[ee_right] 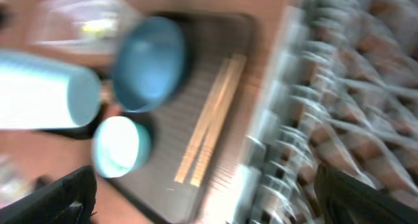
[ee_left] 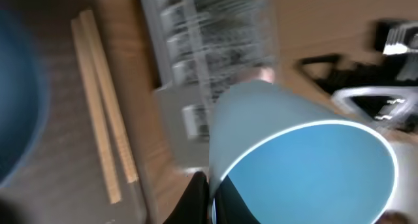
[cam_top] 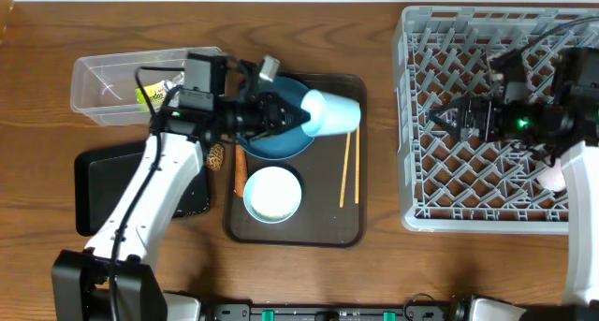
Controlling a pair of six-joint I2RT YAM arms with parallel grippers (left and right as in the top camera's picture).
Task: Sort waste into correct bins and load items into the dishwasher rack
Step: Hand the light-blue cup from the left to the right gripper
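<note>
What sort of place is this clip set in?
Probably a staged dish-clearing station: a wooden table with a grey dishwasher rack, a brown tray of bowls and chopsticks, and a clear waste tub.

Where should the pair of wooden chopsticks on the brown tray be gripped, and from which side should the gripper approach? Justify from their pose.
Probably across both chopsticks near their middle, coming straight down from above. They lie flat, side by side, on the brown tray, with bare tray on both sides, so the open right gripper could straddle the pair.
</note>
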